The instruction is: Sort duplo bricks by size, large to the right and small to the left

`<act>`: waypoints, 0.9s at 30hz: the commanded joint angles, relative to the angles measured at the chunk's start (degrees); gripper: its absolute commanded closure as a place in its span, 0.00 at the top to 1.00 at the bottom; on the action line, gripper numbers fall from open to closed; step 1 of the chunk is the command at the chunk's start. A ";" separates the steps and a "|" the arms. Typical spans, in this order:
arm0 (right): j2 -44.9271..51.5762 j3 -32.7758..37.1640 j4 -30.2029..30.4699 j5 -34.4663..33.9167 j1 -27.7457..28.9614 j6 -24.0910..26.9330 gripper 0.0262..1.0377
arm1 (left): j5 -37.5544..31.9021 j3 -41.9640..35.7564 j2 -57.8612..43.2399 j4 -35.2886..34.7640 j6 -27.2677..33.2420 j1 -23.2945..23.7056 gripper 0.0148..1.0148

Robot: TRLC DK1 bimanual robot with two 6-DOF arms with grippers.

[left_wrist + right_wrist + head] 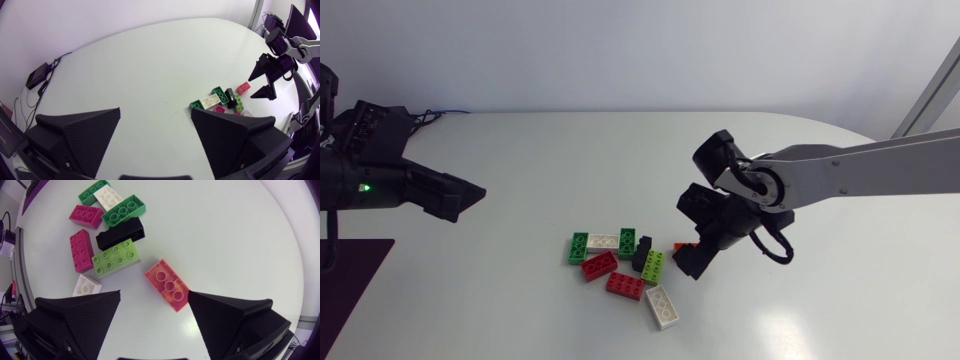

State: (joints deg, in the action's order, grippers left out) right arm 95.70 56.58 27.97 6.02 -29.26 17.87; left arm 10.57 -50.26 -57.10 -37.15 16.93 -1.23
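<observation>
From the head view, the left end effector hangs over bare surface, well apart from the cluster of bricks. I judge it is parked clear so the other arm can work. The right end effector sits low at the cluster's right edge, directly above the orange brick. Only a corner of that brick shows, so its heading cannot be read here.

In the left wrist view, the left end effector has its fingers spread wide with nothing between them. Across the surface, the right end effector points its two wedges down at the orange brick, which lies a little off from the other bricks.

The right wrist view shows the right end effector wide apart and gripping nothing. The orange brick lies flat, hollow underside up, just ahead of the gap and nearer one finger. Its long axis runs slantwise to the line between the fingers: one end points toward the lime brick, the other toward that nearer finger. Standing alone, it is the easy pick — but the wrist probably needs a turn so the fingers close across its short sides. It looks long, so it likely belongs on the right.
</observation>
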 commanded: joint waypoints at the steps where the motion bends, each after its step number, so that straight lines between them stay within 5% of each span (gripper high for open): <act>1: 3.79 1.26 0.77 0.22 0.43 3.67 0.96 | 0.77 2.18 0.68 0.14 1.00 0.09 0.97; 8: 10.38 5.47 1.21 0.22 3.06 10.52 0.96 | 0.86 3.41 0.68 1.29 1.70 1.32 0.97; 15: 12.40 5.03 0.95 0.22 3.24 11.22 0.95 | 0.95 4.03 0.32 2.34 1.62 1.23 0.97; 21: 8.01 0.82 0.77 0.39 4.91 11.05 0.86 | 0.95 3.85 0.24 2.52 1.44 1.06 0.97; 27: -0.69 -5.07 2.88 0.48 14.31 14.92 0.87 | 1.03 4.47 1.11 2.43 1.53 1.06 0.97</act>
State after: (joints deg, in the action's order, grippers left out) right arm 98.13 54.11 29.28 6.22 -17.69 30.24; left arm 10.79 -47.77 -56.82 -35.11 17.15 -0.36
